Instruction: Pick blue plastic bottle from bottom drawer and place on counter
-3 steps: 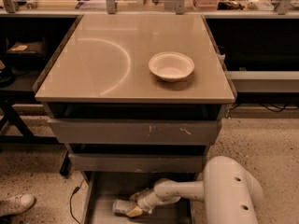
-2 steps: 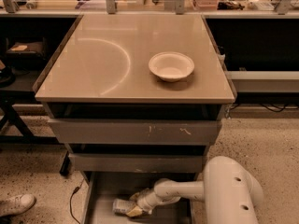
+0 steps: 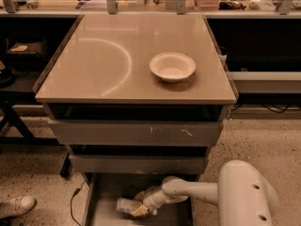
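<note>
Across the upper half of your view lies the counter (image 3: 94,79), glossy beige with a faint curved arc mark on its left side and a white round bowl (image 3: 172,66) standing right of centre. Below it you see two scratched grey drawer fronts (image 3: 131,133), and under those the bottom drawer (image 3: 101,211), pulled out near the floor. From the lower right the white arm (image 3: 202,192) reaches left into that drawer. Its gripper (image 3: 140,209) sits low over the drawer floor, against the right end of the blue plastic bottle (image 3: 124,205); you cannot tell whether it is clamped on the bottle. The bottle lies on its side, long axis roughly left to right. Its pale label shows no writing you could read.
</note>
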`<state>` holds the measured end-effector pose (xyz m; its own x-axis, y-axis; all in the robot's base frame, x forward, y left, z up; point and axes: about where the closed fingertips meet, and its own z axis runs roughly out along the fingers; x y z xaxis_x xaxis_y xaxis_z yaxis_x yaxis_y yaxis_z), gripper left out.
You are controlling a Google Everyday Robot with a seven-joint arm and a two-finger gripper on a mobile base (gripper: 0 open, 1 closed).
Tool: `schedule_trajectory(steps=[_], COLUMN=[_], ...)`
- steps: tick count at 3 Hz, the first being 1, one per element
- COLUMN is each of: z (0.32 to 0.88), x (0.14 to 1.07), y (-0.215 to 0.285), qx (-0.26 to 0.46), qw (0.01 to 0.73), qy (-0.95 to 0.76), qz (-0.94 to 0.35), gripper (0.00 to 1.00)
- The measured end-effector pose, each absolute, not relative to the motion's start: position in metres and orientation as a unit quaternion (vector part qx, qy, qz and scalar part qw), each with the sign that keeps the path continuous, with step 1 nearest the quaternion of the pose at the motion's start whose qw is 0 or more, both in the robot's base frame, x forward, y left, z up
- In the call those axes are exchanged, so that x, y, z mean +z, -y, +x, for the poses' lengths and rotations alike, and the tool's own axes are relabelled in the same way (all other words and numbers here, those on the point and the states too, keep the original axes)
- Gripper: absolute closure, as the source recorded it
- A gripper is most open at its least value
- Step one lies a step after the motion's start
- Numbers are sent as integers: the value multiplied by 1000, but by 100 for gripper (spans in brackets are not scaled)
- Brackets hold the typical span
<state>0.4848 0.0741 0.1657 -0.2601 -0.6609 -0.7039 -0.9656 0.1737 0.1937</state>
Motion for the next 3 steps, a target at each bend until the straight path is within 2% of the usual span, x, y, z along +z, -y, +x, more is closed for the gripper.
schedule_trajectory(steps=[2, 3], z=[485, 481], x=[254, 281], y=[-24, -15], qx=[363, 379], qw=[266, 283], qy=[-706, -693], qz=[-546, -544], gripper=[100, 100])
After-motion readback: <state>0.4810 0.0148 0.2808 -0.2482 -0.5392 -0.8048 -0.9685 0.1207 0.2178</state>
